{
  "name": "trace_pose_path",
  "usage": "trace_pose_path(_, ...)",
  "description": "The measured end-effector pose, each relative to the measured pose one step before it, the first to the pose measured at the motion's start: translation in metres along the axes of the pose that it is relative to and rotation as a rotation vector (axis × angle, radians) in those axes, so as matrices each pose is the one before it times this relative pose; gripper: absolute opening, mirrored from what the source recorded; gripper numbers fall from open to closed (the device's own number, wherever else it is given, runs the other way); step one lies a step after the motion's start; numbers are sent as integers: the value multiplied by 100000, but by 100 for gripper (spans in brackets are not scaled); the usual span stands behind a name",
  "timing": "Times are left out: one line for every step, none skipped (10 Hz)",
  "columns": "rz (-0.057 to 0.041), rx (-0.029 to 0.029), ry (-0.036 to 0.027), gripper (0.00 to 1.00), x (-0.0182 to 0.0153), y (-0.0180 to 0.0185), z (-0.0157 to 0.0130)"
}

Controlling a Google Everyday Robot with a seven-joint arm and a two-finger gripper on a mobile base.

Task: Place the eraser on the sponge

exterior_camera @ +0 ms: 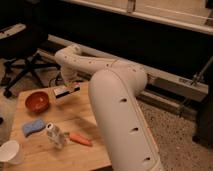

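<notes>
The gripper (67,88), clamped on the eraser (62,92), hangs over the counter's (75,117) far edge. The sponge (33,126) by the left edge lies bare, so the carry and set-down remain.

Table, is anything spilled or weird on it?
Nothing looks spilled or broken. Only the eraser is off the table, clamped in the gripper near the red bowl, not yet on the sponge.

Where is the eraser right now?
Camera view, left of centre: the eraser is held in the gripper above the table, just right of the red bowl.
</notes>
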Motion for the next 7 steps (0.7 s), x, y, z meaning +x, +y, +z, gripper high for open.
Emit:
trace_pose_path(-2366, -969, -258, 0, -1355, 647, -240)
trace_pose_path(-1871, -862, -169, 0, -1090, 453, -101)
trace_pose_path(-2407, -958, -369, 0, -1536, 421, -58)
trace_pose_path(-1916, -991, -540, 0, -1391, 289, 155)
trace_pose_path(-1207, -590, -227, 0, -924, 19, 253)
trace_pose_path(-863, -1106, -374, 0, -1001, -89, 598)
trace_pose_path(-710, -1320, -465, 0, -962, -149, 742)
